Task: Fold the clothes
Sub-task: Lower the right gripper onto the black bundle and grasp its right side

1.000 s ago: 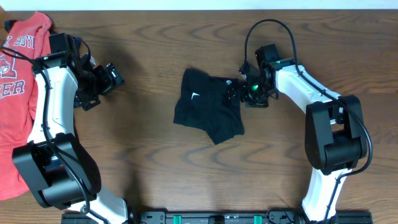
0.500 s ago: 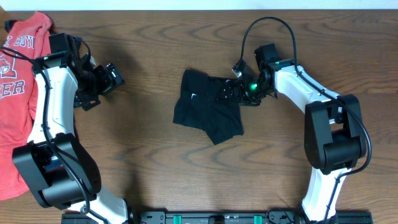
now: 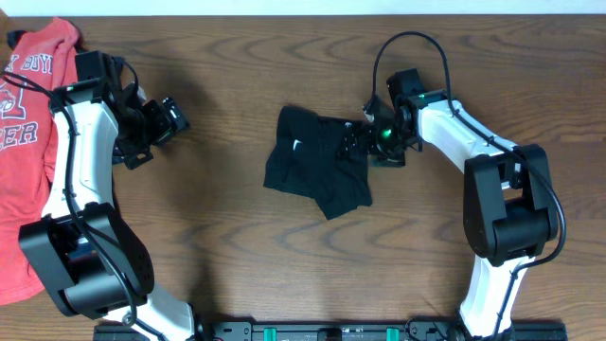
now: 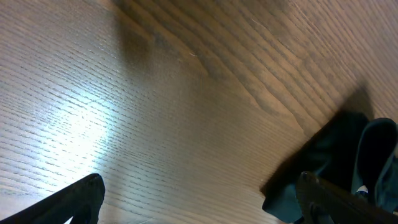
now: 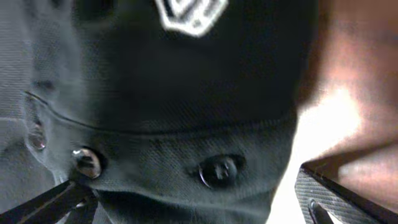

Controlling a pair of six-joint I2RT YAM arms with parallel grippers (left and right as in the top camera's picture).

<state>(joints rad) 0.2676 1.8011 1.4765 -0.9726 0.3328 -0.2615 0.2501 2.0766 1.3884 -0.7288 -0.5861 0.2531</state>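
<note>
A black shirt (image 3: 317, 166) with small white logo prints lies bunched at the table's middle. My right gripper (image 3: 365, 140) is open at its right edge, fingers spread on either side of the buttoned placket. The right wrist view is filled by the black fabric (image 5: 186, 93), with a dark button (image 5: 219, 169), a silver snap (image 5: 86, 160) and a white logo (image 5: 189, 11). My left gripper (image 3: 175, 116) is open and empty over bare wood at the left, well apart from the shirt. The shirt's corner shows in the left wrist view (image 4: 339, 162). An orange-red lettered T-shirt (image 3: 28, 142) lies at the far left.
The wooden table (image 3: 227, 246) is bare wood around the black shirt. The orange-red T-shirt runs along the left edge under and beside my left arm. The table's far edge runs along the top of the overhead view.
My right gripper pushed left onto the shirt's placket half a second ago and has drawn back slightly right. The shirt's shape is almost unchanged. The left arm has not moved.
</note>
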